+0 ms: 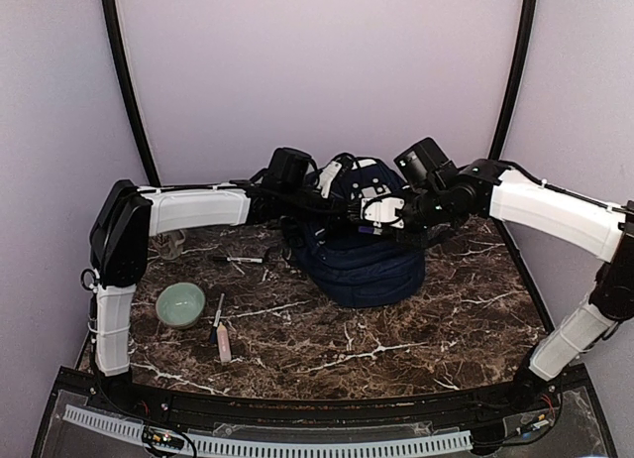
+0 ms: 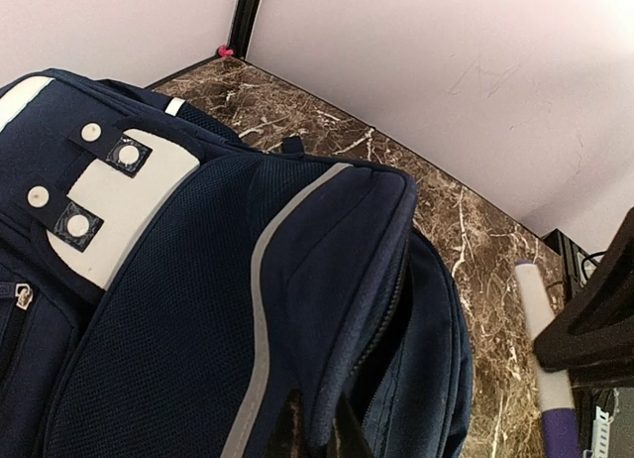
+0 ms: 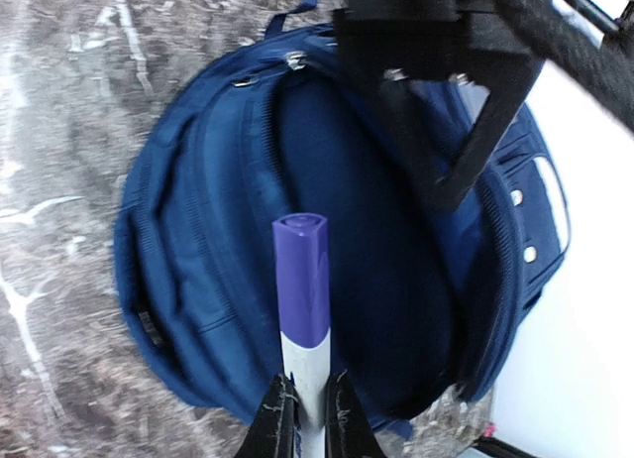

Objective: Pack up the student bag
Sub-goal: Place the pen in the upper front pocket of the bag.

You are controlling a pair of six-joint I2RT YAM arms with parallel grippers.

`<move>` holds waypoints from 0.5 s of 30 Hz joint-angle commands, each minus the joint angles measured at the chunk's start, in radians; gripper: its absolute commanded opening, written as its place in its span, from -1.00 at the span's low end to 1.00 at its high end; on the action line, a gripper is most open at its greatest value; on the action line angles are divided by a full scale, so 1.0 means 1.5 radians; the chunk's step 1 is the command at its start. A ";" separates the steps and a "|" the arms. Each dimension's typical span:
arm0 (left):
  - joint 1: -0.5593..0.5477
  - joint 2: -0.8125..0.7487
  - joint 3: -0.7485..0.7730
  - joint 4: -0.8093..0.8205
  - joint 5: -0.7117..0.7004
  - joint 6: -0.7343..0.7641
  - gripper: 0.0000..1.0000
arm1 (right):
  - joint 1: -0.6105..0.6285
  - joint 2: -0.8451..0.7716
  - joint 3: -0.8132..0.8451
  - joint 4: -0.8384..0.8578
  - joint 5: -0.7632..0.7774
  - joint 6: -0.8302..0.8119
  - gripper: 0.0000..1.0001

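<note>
Now the right gripper (image 3: 305,410) clamps a purple-capped marker (image 3: 301,280) above the open student bag (image 3: 188,240), whose flap edge the left gripper (image 2: 317,434) pinches.

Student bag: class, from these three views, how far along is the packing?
Done: the student bag is unzipped, its opening pulled wide by the left fingers pinching the flap. In hand: the right fingers hold a purple-capped marker over the opening, not yet released. Left: dropping it in, then perhaps the green bowl and screwdriver lying on the table.
</note>
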 commanded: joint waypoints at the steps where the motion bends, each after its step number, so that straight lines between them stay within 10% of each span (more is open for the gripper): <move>1: 0.005 -0.011 0.049 0.028 0.067 -0.037 -1.00 | -0.014 0.065 0.037 0.072 0.057 -0.068 -0.98; 15: 0.028 -0.006 0.091 0.040 0.169 -0.094 -1.00 | -0.060 0.169 -0.078 0.466 0.173 -0.170 -0.94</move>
